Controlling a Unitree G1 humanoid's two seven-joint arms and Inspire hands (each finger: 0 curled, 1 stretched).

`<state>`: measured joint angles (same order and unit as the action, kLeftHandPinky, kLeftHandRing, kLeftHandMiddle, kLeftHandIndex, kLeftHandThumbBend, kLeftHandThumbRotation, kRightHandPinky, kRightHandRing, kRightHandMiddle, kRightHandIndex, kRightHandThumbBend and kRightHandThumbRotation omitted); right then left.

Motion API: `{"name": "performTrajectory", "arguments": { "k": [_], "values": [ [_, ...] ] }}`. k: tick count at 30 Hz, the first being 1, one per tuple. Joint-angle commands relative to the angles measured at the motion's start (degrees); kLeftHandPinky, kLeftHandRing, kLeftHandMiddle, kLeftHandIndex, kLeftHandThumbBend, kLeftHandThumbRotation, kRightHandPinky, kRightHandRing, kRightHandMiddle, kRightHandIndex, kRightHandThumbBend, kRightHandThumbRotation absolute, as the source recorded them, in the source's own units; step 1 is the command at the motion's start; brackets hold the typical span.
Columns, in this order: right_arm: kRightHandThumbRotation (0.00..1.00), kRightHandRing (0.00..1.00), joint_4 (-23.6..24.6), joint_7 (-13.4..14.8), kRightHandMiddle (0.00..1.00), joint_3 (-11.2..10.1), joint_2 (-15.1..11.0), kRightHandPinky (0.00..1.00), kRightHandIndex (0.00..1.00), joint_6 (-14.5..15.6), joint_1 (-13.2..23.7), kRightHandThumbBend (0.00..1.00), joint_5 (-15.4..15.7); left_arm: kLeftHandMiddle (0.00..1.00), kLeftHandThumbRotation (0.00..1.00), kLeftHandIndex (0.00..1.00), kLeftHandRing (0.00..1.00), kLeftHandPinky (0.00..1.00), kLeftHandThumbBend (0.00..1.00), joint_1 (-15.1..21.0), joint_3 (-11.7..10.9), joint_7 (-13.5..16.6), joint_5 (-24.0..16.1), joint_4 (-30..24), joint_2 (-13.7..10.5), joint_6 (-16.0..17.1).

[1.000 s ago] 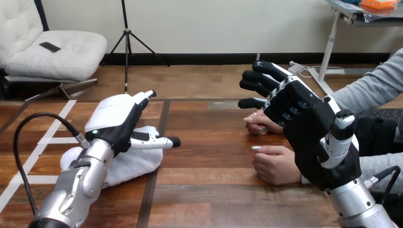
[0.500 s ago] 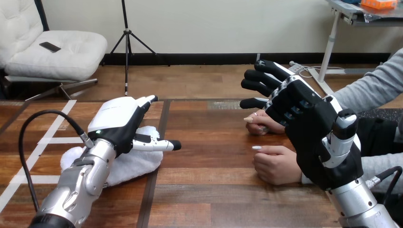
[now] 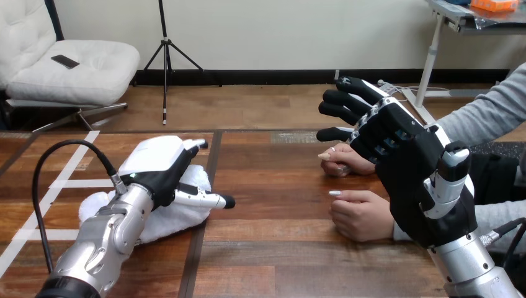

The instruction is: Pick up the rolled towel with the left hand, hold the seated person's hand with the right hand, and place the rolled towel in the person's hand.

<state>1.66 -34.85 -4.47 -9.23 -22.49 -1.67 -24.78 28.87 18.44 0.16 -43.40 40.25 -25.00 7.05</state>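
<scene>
A: Rolled towel [image 3: 180,214] position?
B: Lying on table [image 3: 279,248]; left hand [image 3: 162,166] hovering just over it, fingers straight, gripping nothing.
A: Right hand [image 3: 412,167]?
B: Hanging well right of towel, spread open, empty, beside person's hands [image 3: 358,214].

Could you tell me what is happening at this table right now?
The robot's left hand is down over the white rolled towel on the wooden table, with its fingers straight and not yet closed round it. The towel has not been lifted. The robot's right hand is raised and open above the table's right side. The person's nearer hand and the person's farther hand rest there, and it holds neither.
</scene>
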Motion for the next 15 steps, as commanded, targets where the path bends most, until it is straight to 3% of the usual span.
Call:
{"name": "performTrajectory", "arguments": {
  "k": [1, 15],
  "values": [
    [1.0, 0.84, 2.26, 0.11, 0.83, -0.52, -0.05, 0.71, 0.84, -1.07, 3.13, 1.0, -0.54, 0.93, 0.67, 0.88, 0.9, 0.87, 1.0, 4.4, 0.78, -0.89, -0.98, -1.4, -2.65, -1.19],
    [1.0, 0.84, 3.2, 0.3, 0.83, -0.61, -0.23, 0.7, 0.84, -0.3, 2.78, 1.0, -1.01, 0.94, 0.68, 0.87, 0.91, 0.89, 1.0, 4.49, 2.44, -3.05, -2.58, -2.54, -3.86, -4.01]
  ]
}}
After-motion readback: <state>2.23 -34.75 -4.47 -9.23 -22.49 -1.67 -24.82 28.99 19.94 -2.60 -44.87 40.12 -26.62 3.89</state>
